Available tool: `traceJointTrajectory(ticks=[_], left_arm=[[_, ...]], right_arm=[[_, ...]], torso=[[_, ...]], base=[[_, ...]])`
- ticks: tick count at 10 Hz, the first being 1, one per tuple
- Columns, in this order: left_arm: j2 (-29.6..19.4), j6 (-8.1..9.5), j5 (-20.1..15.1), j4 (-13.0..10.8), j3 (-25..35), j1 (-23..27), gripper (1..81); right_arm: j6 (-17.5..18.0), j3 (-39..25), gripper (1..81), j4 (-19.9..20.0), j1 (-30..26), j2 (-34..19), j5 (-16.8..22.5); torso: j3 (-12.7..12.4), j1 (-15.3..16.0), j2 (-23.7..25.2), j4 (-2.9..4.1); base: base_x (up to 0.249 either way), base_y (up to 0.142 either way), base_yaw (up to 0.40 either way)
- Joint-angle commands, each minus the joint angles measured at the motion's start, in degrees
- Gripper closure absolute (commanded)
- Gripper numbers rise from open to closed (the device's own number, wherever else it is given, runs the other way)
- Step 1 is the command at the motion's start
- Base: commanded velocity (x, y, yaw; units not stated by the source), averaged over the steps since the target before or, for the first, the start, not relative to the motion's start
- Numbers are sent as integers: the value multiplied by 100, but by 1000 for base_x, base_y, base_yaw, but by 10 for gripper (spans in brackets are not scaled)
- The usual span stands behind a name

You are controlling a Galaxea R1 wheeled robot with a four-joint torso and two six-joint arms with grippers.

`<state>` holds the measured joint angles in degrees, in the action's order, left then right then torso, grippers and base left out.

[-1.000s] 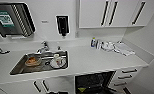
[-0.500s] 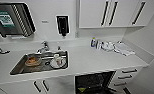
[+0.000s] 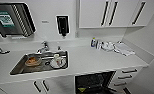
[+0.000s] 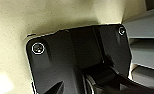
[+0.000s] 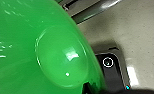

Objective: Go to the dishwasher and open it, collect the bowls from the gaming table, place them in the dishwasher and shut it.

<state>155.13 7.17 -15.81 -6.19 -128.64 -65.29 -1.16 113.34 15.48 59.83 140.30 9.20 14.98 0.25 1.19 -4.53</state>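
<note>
Dishwasher [image 3: 94, 83]: under the counter [image 3: 93, 60], right of the sink [image 3: 39, 62]; door already down, dark interior exposed.
Green bowl [image 5: 43, 50]: close against the right wrist camera, apparently carried; grip itself hidden, cannot tell.
Left gripper: state cannot tell.
Done: opening, apparently collecting.
Left: loading, closing.
</note>
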Motion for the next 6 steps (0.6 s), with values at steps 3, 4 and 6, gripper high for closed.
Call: traceJointTrajectory(ticks=[3, 4, 6], left_arm=[[555, -75, -106, -339, -830, -76, 10], [669, -75, -62, -339, -1075, -137, 10], [722, -75, -36, -339, -1234, -286, 10]], right_arm=[[2, -1069, 811, 631, -1249, -1054, 626], [2, -1095, 811, 789, -1502, -1063, 758], [2, -1051, 811, 974, -1977, -1010, 1066]], torso=[[0, 0, 0, 0], [0, 0, 0, 0], [0, 0, 0, 0]], base=[[0, 0, 0], [0, 0, 0], [0, 0, 0]])
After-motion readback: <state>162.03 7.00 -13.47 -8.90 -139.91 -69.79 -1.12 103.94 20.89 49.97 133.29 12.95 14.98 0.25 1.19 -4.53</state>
